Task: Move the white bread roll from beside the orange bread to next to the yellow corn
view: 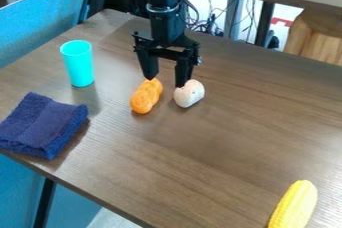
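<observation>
Black two-finger plastic-looking hand [165, 83], spread and empty

Camera view: its parted fingertips hang by an orange, oblong, lobed, plastic-looking piece [146, 97] and a whitish, rounded, matte lump [190, 94] on the brown wood-grain tabletop [200, 147]. Both seem light and stiff, perhaps slippery; best gripped across the middle

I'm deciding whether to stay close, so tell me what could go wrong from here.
The open gripper has one fingertip by the orange piece and the other by the rounded white piece; a small sideways move might nudge or roll either one. The turquoise cup stands upright and narrow, so a wide arm swing that way could tip it.
</observation>
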{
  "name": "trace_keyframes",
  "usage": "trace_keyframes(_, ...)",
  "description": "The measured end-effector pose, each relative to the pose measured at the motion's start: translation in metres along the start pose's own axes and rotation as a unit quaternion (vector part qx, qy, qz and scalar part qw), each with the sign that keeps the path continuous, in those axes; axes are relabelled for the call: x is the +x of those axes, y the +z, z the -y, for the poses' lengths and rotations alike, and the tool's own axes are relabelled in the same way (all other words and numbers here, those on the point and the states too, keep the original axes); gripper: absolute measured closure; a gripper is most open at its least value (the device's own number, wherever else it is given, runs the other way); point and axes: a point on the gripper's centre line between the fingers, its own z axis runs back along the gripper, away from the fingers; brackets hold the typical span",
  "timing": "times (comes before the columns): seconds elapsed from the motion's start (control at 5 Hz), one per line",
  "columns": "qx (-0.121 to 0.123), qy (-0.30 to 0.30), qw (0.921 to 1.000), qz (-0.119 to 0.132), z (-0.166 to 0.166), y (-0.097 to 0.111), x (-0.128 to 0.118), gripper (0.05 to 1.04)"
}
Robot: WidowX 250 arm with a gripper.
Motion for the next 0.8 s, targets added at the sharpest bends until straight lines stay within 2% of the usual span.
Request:
trace_keyframes(0.2,0.002,0.002,0.9998,-0.019,-0.001,-0.012,-0.003,0.095)
trace_keyframes(0.4,0.044,-0.005,0.9984,-0.036,-0.002,-0.022,0.005,0.095)
trace_keyframes(0.6,0.056,-0.031,0.9975,-0.029,0.01,-0.023,0.014,0.095)
trace_keyframes(0.8,0.082,-0.031,0.9957,-0.032,0.008,-0.03,0.021,0.094)
